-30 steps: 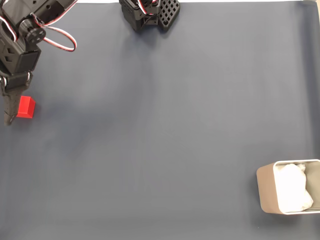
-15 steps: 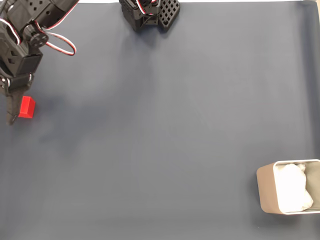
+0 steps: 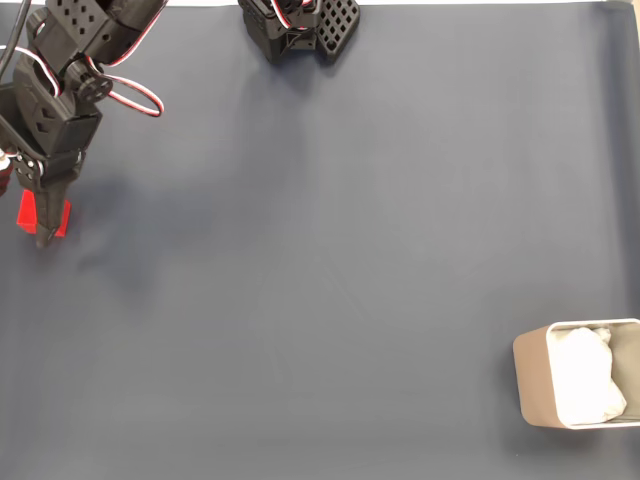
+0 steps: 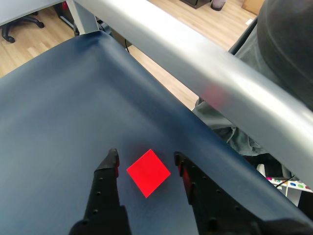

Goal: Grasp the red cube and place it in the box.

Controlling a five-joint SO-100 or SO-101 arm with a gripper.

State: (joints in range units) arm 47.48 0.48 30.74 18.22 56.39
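Fixed view: looking straight down from high above on the dark blue mat (image 3: 350, 250), arm base (image 3: 298, 25) at the top edge, box (image 3: 535, 385) at lower right, arm reaching along the left edge. Wrist view: mounted behind the gripper (image 4: 146, 161), close in, angled down and forward past both fingers toward the mat's far edge, a metal rail (image 4: 205, 73) and wooden floor beyond. Shared by both: the patch of mat at the fixed view's left edge, with the red cube (image 3: 56, 218) (image 4: 148, 172) and the gripper (image 3: 42, 230) over it
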